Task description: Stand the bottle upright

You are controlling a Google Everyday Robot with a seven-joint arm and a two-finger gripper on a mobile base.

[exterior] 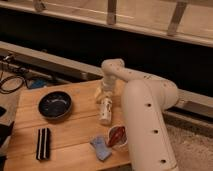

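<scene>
The bottle point(105, 110) is slim and whitish. It lies on its side on the wooden table point(75, 131), right of the dark bowl point(54, 104), its length running near to far. My gripper point(103, 92) hangs at the end of the white arm point(145, 110), right over the bottle's far end, at or touching it. The arm comes in from the right and bends over the table's far edge.
A white cup with red-brown contents point(117, 136) stands near the table's front right. A blue object point(100, 148) lies beside it. A black ridged object point(43, 143) lies at the front left. Cables point(12, 80) lie left of the table.
</scene>
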